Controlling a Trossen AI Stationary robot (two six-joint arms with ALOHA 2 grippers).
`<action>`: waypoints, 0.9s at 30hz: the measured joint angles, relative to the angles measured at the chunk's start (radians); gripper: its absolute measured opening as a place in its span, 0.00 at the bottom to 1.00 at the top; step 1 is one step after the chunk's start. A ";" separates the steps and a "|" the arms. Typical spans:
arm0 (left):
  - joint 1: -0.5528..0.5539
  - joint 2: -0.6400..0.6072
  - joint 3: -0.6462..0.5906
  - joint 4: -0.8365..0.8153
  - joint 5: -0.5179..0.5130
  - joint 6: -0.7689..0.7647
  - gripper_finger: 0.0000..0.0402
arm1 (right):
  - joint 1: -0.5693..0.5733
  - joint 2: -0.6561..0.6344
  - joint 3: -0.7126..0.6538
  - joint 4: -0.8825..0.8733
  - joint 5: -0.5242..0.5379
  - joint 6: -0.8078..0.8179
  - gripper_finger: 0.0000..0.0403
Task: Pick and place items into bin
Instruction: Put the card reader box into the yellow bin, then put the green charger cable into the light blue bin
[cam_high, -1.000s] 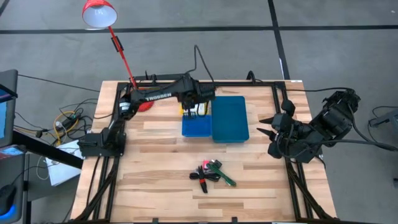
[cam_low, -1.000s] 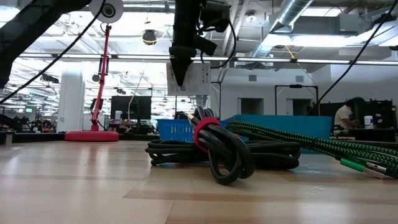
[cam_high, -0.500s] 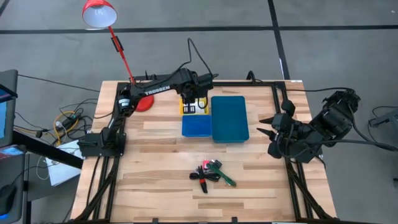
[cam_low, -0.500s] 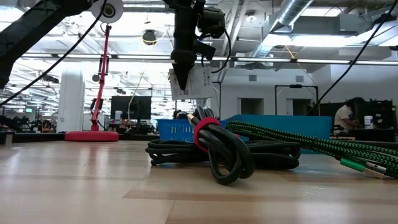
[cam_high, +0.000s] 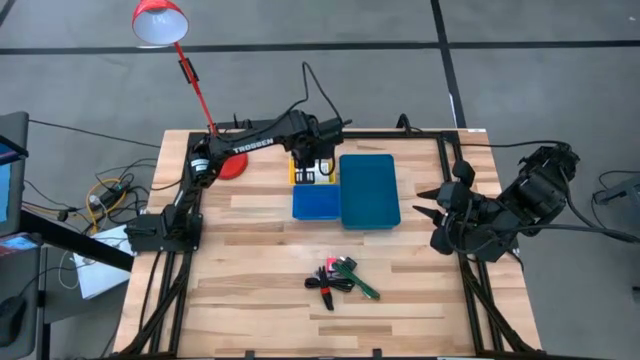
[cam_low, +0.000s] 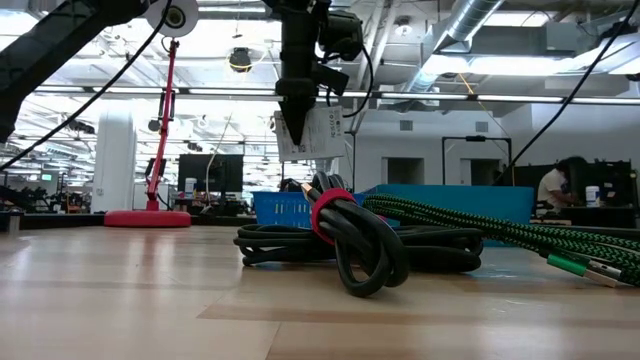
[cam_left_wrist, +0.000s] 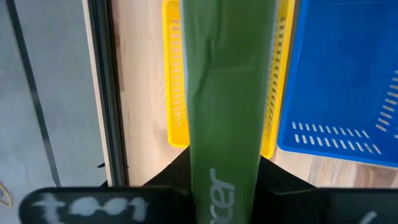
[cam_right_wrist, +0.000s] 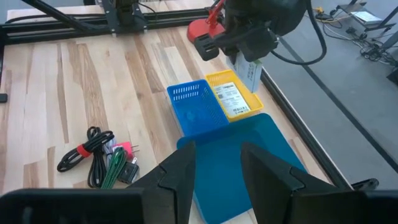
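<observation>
The left gripper (cam_low: 297, 135) is pinching a flat white labelled box (cam_low: 318, 135), which is hanging on edge, long axis roughly level, above the yellow compartment (cam_high: 303, 176) at upper centre of the high view. Another labelled box (cam_right_wrist: 229, 96) is lying flat in that slotted plastic tray. The bundled black cord (cam_high: 325, 283), braided green cord (cam_high: 360, 284) and pink piece (cam_high: 329, 264) are lying at lower centre. The right gripper (cam_high: 427, 215) is waiting half-open at the right edge.

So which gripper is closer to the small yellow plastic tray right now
Left. The left gripper hangs directly above the small yellow plastic tray, shut on a flat white labelled box. The right gripper waits at the table's right edge, beyond the large teal tray.
</observation>
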 joint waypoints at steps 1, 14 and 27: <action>0.000 0.000 0.000 0.000 0.000 0.000 0.14 | 0.000 0.000 0.000 0.000 0.000 0.000 0.30; 0.000 0.001 0.000 0.001 -0.001 -0.013 0.17 | 0.000 0.000 0.000 0.000 0.000 0.001 0.30; -0.001 0.001 -0.001 0.002 -0.001 -0.047 0.26 | 0.000 0.000 0.000 0.000 0.000 0.002 0.31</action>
